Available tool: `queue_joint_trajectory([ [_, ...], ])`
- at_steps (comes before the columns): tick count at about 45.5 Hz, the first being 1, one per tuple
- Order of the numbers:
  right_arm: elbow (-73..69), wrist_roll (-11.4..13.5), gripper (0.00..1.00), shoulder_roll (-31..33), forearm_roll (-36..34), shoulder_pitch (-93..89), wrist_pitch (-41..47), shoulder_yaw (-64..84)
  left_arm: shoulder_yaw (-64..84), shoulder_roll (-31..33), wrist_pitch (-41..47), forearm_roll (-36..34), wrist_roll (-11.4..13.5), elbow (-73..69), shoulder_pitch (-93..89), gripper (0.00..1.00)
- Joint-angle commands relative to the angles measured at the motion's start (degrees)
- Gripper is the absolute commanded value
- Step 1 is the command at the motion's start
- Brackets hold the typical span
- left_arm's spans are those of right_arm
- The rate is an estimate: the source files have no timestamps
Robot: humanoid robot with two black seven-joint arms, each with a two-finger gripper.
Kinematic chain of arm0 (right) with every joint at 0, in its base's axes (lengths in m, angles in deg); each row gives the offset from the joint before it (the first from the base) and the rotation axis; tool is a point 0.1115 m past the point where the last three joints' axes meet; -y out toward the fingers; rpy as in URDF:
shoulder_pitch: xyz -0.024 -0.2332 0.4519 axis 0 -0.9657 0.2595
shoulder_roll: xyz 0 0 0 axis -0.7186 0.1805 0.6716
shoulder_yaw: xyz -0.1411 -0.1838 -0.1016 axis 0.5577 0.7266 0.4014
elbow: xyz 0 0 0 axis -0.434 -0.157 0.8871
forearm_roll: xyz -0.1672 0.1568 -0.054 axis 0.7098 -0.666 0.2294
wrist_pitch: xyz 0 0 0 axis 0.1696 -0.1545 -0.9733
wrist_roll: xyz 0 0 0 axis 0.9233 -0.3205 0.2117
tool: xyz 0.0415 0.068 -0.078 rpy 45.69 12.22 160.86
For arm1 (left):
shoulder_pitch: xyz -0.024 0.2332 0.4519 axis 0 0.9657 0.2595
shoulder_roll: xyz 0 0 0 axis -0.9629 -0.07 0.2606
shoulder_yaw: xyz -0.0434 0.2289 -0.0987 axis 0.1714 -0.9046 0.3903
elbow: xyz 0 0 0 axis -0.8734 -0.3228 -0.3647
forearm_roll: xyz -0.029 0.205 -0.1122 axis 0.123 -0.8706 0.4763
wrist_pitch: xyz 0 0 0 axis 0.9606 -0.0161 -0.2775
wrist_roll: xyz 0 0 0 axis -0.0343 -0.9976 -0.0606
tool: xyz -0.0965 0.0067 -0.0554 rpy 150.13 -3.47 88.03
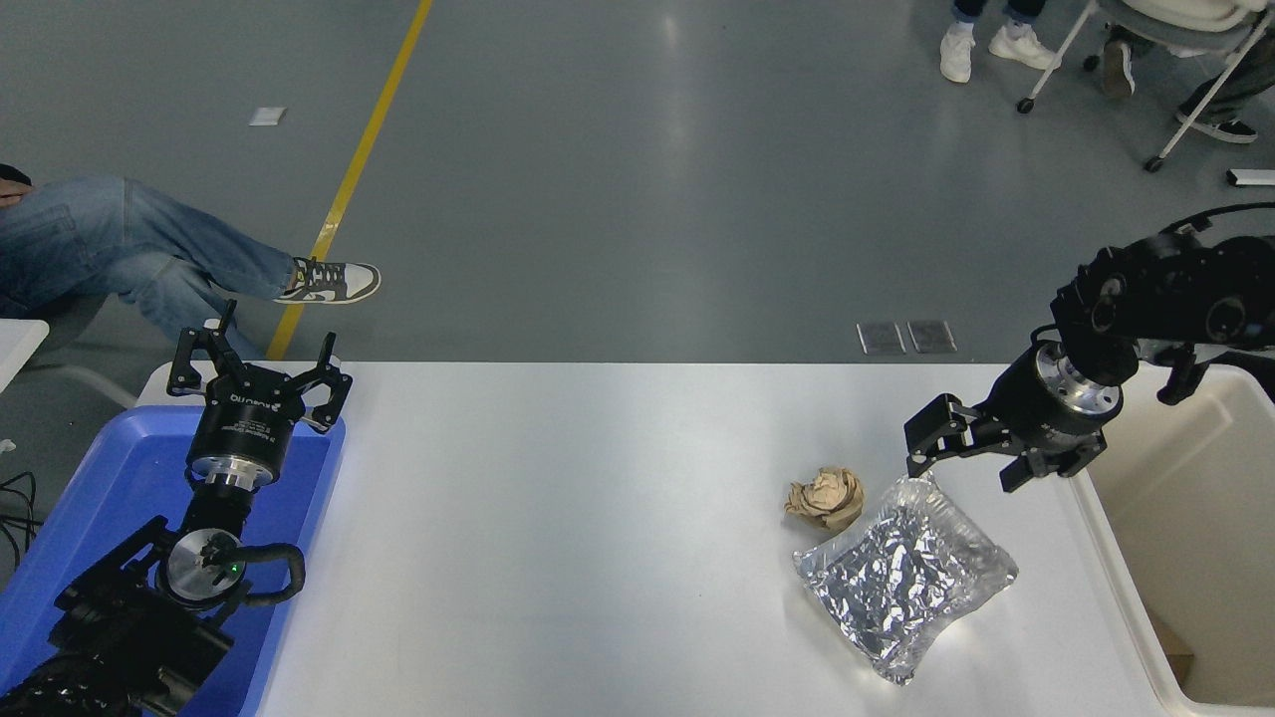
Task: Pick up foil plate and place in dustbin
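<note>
A white table (598,518) fills the near half of the view, with grey floor beyond it. At its right end stands the cream-white dustbin (1101,538), deep and open-topped, its rim touching or just beside the table edge. At the left end sits a blue plastic tray (110,478), and over it the left gripper (257,370) is parked, fingers spread apart and holding nothing.

The right gripper (958,460) reaches in from the right edge, over the table between the dustbin and the foil plate (904,576). Its jaws are released, spread wide and empty.

The foil plate lies flat on the table at right, near the front edge, just left of the dustbin. Its long axis runs diagonally, from far right to near left (one corner points toward the gripper). That far corner lies just below and near the gripper's left finger; whether they touch is hard to tell from above. The right arm is far nearer than the left.

A small crumpled brown paper ball (827,498) sits just beside the plate's far-left edge.

A person's jeans-clad leg (129,249) shows at far left.
</note>
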Motion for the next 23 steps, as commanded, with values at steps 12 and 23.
queue_joint_trajectory([
  [12, 14.21, -0.13, 1.00, -2.26, 16.26, -23.33, -19.98, -8.02, 0.00, 0.00, 0.00, 0.00, 0.00, 0.00, 0.00, 1.00],
  [23, 17.29, -0.49, 0.76, -4.55, 16.17, -26.41, -26.67, -10.04, 0.00, 0.00, 0.00, 0.00, 0.00, 0.00, 0.00, 1.00],
])
